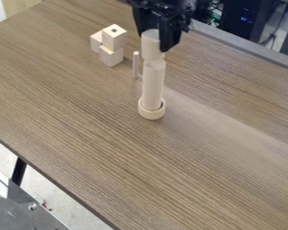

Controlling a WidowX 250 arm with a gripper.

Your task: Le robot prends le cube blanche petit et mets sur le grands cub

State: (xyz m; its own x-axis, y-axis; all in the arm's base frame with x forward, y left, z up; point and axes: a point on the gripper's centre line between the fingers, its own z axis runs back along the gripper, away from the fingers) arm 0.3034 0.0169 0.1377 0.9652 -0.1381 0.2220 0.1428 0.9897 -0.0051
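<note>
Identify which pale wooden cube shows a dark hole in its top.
The uppermost pale wooden cube, stacked on the lower front cube; neither that one nor the left cube shows a hole.

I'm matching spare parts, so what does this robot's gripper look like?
The gripper is black, with a bulky, uneven housing above and straight, blocky fingers below. I can't make out any markings or cables on it.
</note>
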